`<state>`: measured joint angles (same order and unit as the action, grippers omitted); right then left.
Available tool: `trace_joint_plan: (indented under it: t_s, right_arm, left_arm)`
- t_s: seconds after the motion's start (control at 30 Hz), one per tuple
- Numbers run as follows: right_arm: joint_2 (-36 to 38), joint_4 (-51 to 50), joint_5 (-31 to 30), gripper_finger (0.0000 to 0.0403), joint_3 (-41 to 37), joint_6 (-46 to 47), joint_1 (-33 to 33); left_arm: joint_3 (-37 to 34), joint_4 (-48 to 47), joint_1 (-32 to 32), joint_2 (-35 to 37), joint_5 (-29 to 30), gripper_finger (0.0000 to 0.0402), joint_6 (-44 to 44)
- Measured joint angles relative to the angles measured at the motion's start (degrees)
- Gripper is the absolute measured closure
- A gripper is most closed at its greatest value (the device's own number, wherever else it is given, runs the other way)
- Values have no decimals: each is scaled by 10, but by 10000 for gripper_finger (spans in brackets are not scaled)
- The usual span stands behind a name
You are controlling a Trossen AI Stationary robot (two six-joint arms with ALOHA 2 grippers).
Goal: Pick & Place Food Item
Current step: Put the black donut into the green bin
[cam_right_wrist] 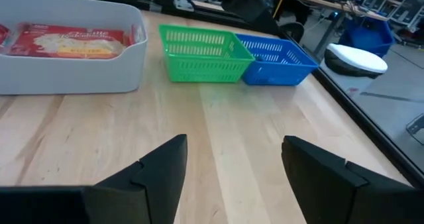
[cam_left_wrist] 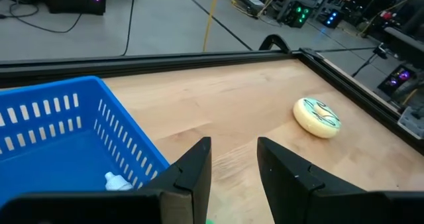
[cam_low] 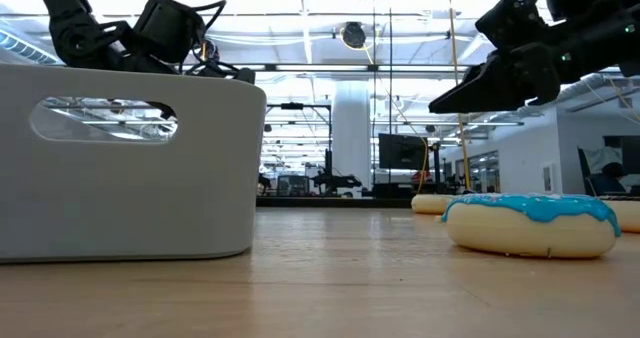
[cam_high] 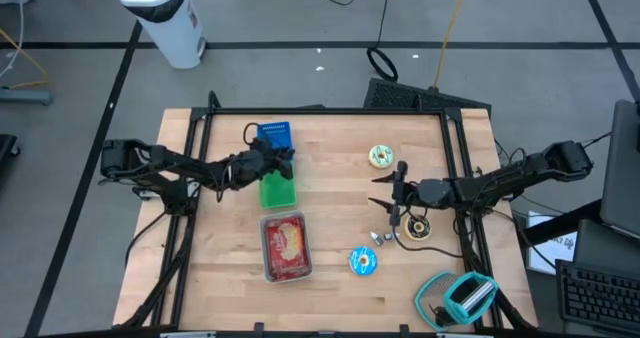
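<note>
The counter (cam_high: 330,208) carries a grey bin (cam_high: 286,248) of red packets just in front of the open, empty left claw (cam_high: 281,161). That claw hangs over the green basket (cam_high: 278,191) and blue basket (cam_high: 274,135). The open right claw (cam_high: 393,195) hovers between the cream doughnut (cam_high: 381,157) and blue doughnut (cam_high: 362,261).

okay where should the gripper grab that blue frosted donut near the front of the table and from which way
Come straight down from above and close the fingers across the ring of the blue frosted donut, one finger in the hole and one outside, or across its full width. It lies flat on the table, low and rounded, so a side approach would probably slip. The right gripper, open, is nearer.
</note>
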<state>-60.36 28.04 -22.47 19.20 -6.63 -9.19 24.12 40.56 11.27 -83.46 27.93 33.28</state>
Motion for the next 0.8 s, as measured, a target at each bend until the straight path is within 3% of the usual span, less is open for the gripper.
trace_joint_plan:
  t_s: [0.4,0.57,0.67,0.8]
  right_arm:
    - [0,0,0,170,0,0,6]
    - [4,-16,13,175,2,49,2]
    - [13,-149,48,175,40,94,-8]
    - [12,-432,77,172,121,170,-23]
  left_arm:
    - [0,0,-1,0,0,277,0]
    - [0,-1,-2,0,0,277,0]
    - [0,-1,-2,0,-10,277,0]
    - [0,-1,-2,0,-10,277,0]
